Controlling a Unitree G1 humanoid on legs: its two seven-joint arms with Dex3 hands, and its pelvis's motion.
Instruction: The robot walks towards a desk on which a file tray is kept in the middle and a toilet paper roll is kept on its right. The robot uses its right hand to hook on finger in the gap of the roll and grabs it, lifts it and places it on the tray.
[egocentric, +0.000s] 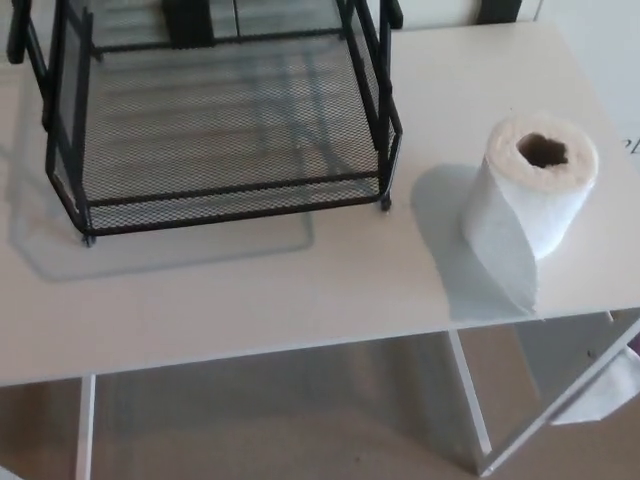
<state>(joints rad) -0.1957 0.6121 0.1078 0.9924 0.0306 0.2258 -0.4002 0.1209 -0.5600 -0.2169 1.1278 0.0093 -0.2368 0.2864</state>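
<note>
A white toilet paper roll (535, 195) stands upright near the right edge of the white desk (300, 290), its hollow core facing up and a loose sheet trailing down toward the desk's front edge. A black wire-mesh file tray (225, 120) sits at the middle-left of the desk, to the left of the roll and apart from it. Neither of my hands shows in the head view.
The desk's front edge runs across the lower part of the picture, with white legs (470, 410) and brown carpet (270, 420) below. A white cloth pocket (610, 390) hangs at the desk's right side.
</note>
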